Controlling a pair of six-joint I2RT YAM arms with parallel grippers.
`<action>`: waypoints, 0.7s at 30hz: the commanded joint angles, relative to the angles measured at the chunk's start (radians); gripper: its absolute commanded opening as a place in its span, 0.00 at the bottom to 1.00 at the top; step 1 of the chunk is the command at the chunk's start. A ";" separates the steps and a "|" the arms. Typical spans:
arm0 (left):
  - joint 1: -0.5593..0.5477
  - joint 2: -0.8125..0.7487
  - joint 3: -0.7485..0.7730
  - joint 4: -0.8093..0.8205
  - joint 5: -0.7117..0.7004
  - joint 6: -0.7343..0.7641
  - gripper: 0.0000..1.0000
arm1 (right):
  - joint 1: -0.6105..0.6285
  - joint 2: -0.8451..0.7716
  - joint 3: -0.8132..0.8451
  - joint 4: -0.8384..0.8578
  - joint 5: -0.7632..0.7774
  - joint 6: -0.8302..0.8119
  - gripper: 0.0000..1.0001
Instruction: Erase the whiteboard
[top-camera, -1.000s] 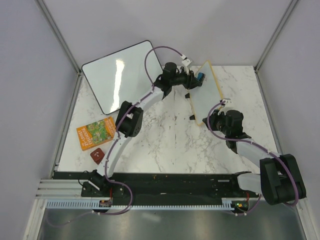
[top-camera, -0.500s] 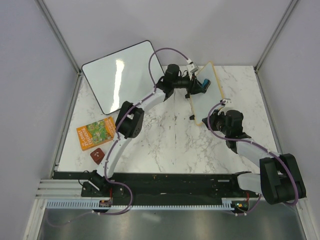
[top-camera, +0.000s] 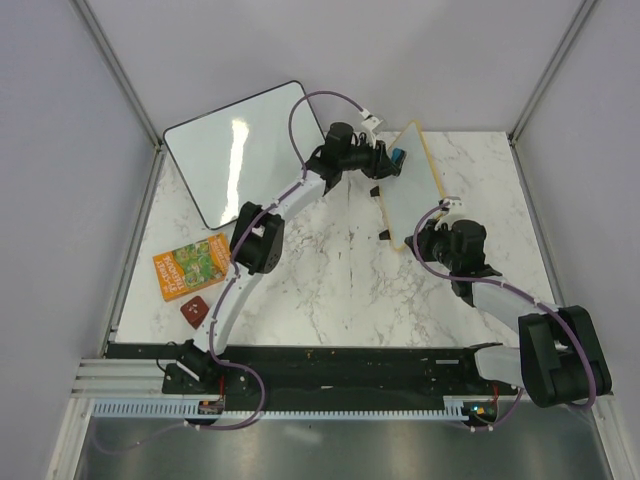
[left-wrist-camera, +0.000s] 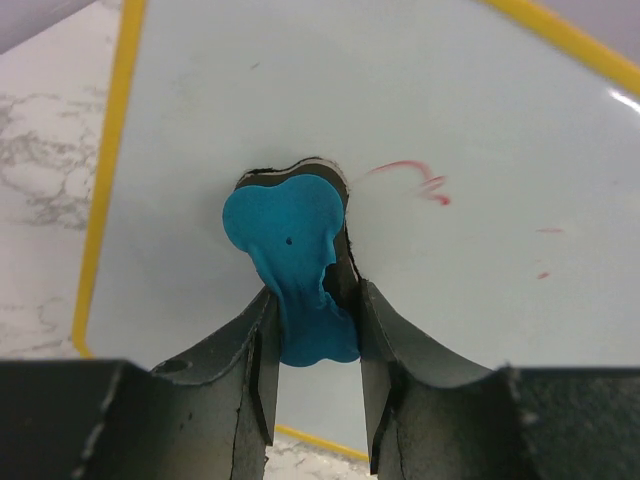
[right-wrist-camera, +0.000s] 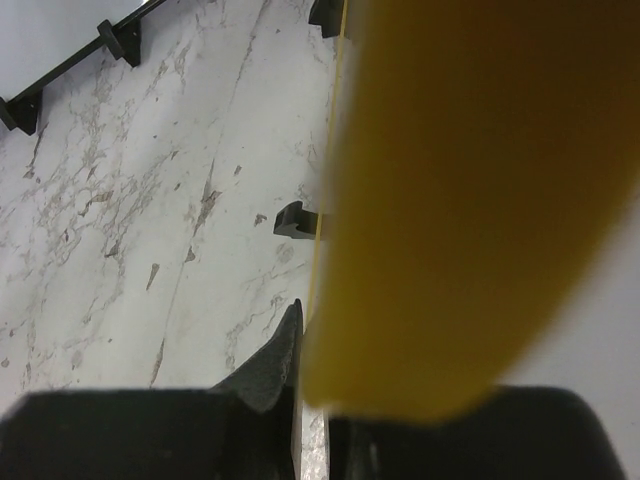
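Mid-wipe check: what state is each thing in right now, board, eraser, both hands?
whiteboard: tilted, red marks left on it
blue eraser: pressed to the whiteboard's face
left hand: shut on the blue eraser
right hand: shut on the whiteboard's frame
black-framed board: blank
booklet: closed, flat

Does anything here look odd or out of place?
The whiteboard isn't flat: the right gripper pinches its edge and holds it tilted while the left gripper presses a blue eraser on it. A few red marks remain.

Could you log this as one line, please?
left pincer: shut on eraser, against whiteboard | right pincer: shut on whiteboard | red marks visible
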 joint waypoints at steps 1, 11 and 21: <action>0.030 0.039 0.031 -0.029 -0.030 -0.088 0.02 | 0.020 0.029 0.010 -0.082 -0.059 -0.036 0.00; 0.003 -0.022 -0.091 0.141 0.167 -0.077 0.02 | 0.020 0.029 0.010 -0.082 -0.059 -0.037 0.00; -0.066 -0.138 -0.154 0.183 0.210 0.023 0.02 | 0.021 0.026 0.009 -0.080 -0.061 -0.036 0.00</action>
